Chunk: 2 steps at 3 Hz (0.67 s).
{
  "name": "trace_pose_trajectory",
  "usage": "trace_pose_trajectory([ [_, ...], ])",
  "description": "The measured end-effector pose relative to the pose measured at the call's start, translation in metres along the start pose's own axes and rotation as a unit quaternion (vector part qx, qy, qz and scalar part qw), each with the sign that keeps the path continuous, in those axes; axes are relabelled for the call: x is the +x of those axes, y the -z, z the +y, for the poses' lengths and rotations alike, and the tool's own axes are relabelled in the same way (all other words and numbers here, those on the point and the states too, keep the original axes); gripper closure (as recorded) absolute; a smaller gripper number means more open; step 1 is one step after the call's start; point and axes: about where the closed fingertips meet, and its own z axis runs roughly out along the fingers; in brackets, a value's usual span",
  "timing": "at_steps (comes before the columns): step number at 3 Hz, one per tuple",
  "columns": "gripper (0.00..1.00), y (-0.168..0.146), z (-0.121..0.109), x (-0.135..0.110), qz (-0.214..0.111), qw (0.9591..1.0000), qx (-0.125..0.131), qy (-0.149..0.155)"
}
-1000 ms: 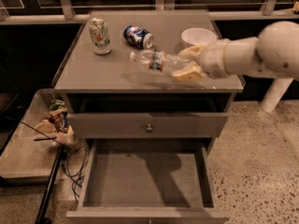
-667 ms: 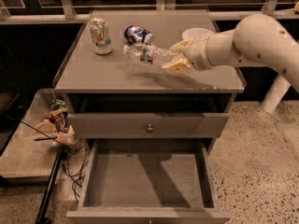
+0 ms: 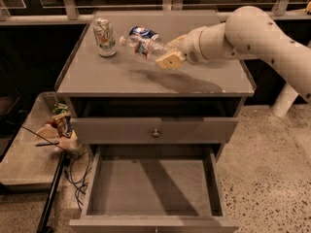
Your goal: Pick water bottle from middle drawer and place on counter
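Observation:
The water bottle (image 3: 142,47), clear and ribbed with a red, white and blue label, lies tilted on its side in the air over the counter (image 3: 155,76), cap pointing left. My gripper (image 3: 171,54) is shut on the water bottle's base end, with a tan finger pad (image 3: 169,61) showing below it. My white arm reaches in from the right. The bottle hangs just above the counter's back middle, in front of the dark blue soda can. The middle drawer (image 3: 153,187) is pulled out at the bottom with nothing on its floor.
A pale green-and-white can (image 3: 103,37) stands at the counter's back left. A dark blue soda can (image 3: 144,33) lies behind the bottle. The closed top drawer front has a small knob (image 3: 155,133). A low side table (image 3: 29,154) with clutter and cables sits left.
My gripper has carried the water bottle leftward and toward the back of the counter, closer to the two cans. The white bowl seen earlier at the back right is now hidden behind my arm.

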Motion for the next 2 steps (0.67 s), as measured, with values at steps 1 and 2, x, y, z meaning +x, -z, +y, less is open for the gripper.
trace_pose_trajectory([
  [1,1.00,0.006,0.002,0.004,0.008,0.9998,-0.006,-0.017],
  [2,1.00,0.017,-0.008,0.015,0.019,0.9992,0.002,-0.034],
])
